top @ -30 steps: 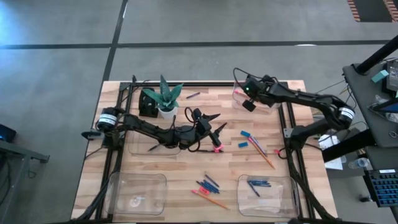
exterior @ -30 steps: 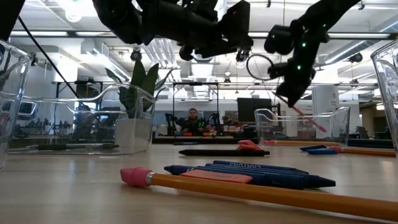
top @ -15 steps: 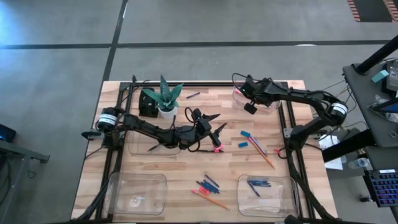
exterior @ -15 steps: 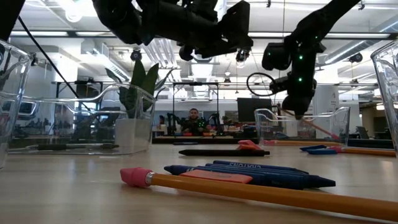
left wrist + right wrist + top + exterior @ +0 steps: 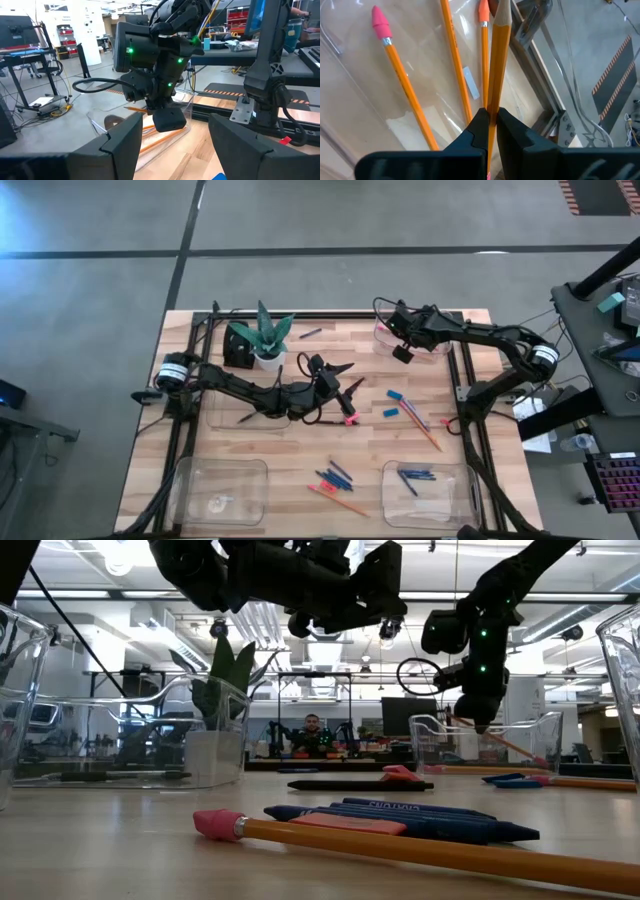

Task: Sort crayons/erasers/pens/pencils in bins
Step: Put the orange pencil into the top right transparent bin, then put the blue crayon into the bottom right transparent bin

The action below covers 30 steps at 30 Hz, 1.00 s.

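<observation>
My right gripper (image 5: 491, 120) hangs over the far right bin (image 5: 386, 337), shut on an orange pencil (image 5: 496, 65). The pencil's eraser end (image 5: 501, 10) points down into the bin. Three more pencils lie flat on that bin's floor, one with a pink eraser (image 5: 380, 17). In the low view the gripper (image 5: 480, 710) stands just above the bin's rim (image 5: 490, 730). My left gripper (image 5: 345, 387) waits open and level at mid-table, holding nothing and facing the right gripper (image 5: 167, 117). My right gripper pinches the pencil's shaft (image 5: 492, 111) between its two fingers. The fingers slant down from above, and the pencil runs across them. The pencil sticks out on both sides of the fingertips, its eraser end tilted down into the bin (image 5: 505, 743). Whether its eraser end touches the floor I cannot tell.
Loose on the table: a pencil (image 5: 426, 430), blue erasers (image 5: 395, 395), crayons (image 5: 336, 475), another pencil (image 5: 340, 501), a dark pen (image 5: 310, 333). A potted plant (image 5: 266, 340) stands far left. The other bins are near right (image 5: 430, 485), near left (image 5: 220, 490) and under the left arm (image 5: 235, 408).
My right gripper has sunk toward the far right bin and tipped further downward, bringing the held pencil's eraser end lower into the bin. It has kept still over the last half second. Its fingers have stayed shut on the pencil.
</observation>
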Available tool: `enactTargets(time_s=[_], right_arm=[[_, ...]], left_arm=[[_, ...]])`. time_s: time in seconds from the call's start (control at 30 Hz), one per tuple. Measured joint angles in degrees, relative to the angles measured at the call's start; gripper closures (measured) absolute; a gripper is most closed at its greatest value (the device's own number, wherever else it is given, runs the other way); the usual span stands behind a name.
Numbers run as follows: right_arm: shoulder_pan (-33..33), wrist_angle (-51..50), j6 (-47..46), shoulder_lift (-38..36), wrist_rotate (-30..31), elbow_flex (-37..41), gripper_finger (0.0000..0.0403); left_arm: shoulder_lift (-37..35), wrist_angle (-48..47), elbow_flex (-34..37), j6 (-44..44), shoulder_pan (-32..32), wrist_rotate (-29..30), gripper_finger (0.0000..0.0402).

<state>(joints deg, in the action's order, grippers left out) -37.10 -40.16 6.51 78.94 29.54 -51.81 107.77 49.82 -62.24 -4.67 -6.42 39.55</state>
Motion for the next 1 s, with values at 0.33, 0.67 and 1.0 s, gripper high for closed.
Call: enactTargets(time_s=[0.33,0.67,1.0], right_arm=[[0.0,1.5,0.2,0.0,0.0,0.8,0.0390],[0.0,3.7,0.5,0.0,-4.1,1.4,0.0337],[-0.1,3.8,0.8,-1.0,-4.0,-0.2,0.0287]], left_arm=[[0.0,0.0,0.0,0.0,0.0,0.0,0.0187],[0.0,-1.8,0.2,1.0,0.0,-0.1,0.0187],[-0.3,-13.8,-2.9,6.6,1.5,-0.1,0.0187]])
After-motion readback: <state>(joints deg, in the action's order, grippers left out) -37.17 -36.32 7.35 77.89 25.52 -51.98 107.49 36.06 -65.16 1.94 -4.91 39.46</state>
